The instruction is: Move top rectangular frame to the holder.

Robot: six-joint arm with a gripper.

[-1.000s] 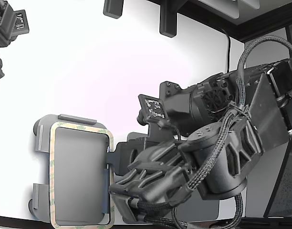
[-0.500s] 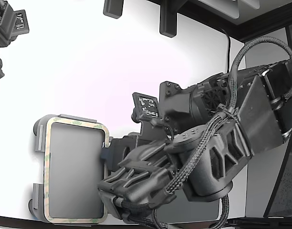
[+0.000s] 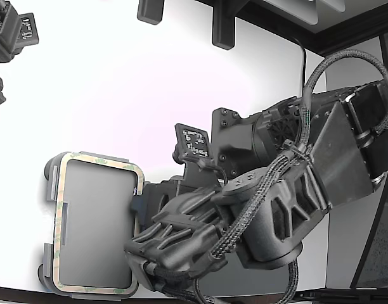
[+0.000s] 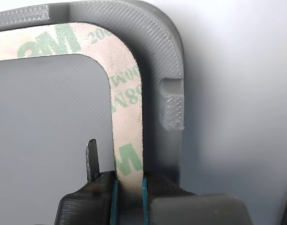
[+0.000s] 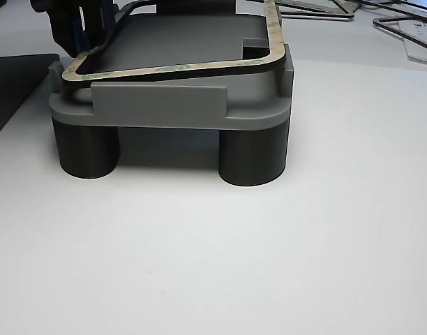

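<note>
The gripper (image 4: 129, 187) was pinched tight on one side strip of the frame (image 4: 127, 84), which sat over the grey holder (image 3: 51, 190) on the white table (image 5: 269, 265).

A plain white table (image 3: 118, 88) carries a light grey holder (image 5: 165, 108), which stands on dark round feet (image 5: 252, 157). In the exterior view, the holder sits near the table's lower left edge.
</note>
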